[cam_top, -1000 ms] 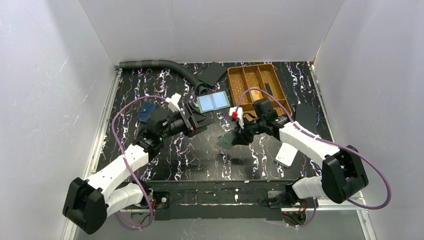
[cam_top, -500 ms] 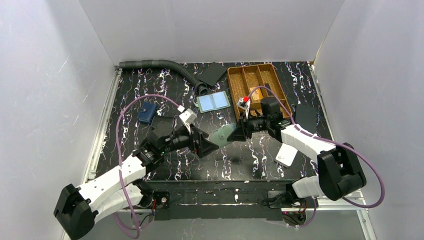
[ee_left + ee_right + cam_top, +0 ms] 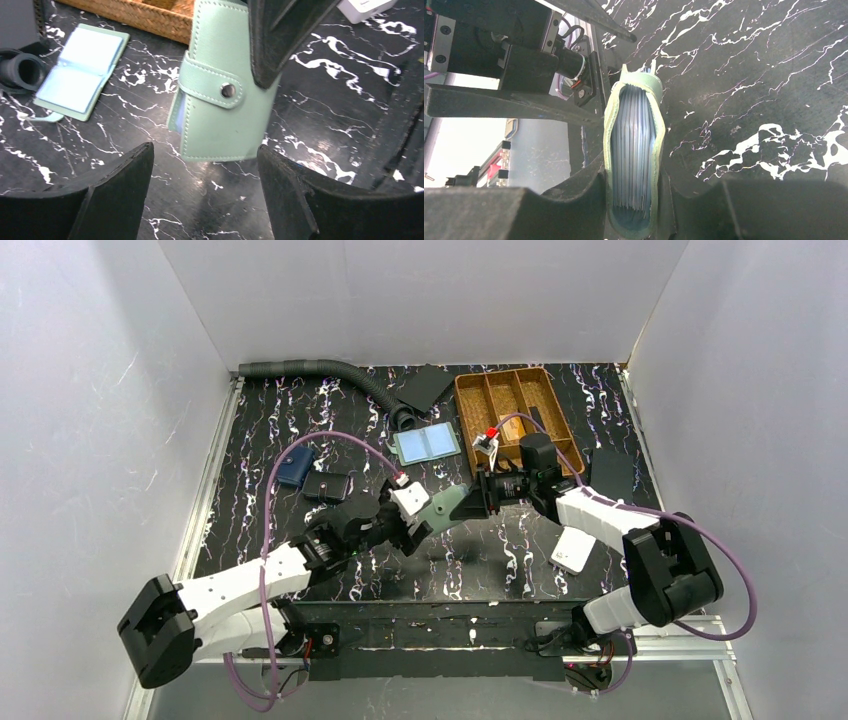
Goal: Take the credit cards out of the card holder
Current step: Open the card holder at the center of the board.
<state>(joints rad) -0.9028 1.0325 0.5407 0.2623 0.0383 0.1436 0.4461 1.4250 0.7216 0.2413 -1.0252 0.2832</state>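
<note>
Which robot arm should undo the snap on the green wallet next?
Left, probably. The left end effector, open, sits at the snap tab of the card holder; the right end effector is busy holding it up.

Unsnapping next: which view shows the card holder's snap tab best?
Left wrist: the card holder faces it, snap tab fastened and sharp. Right wrist shows only its end-on edge; top external, a small green shape.
</note>
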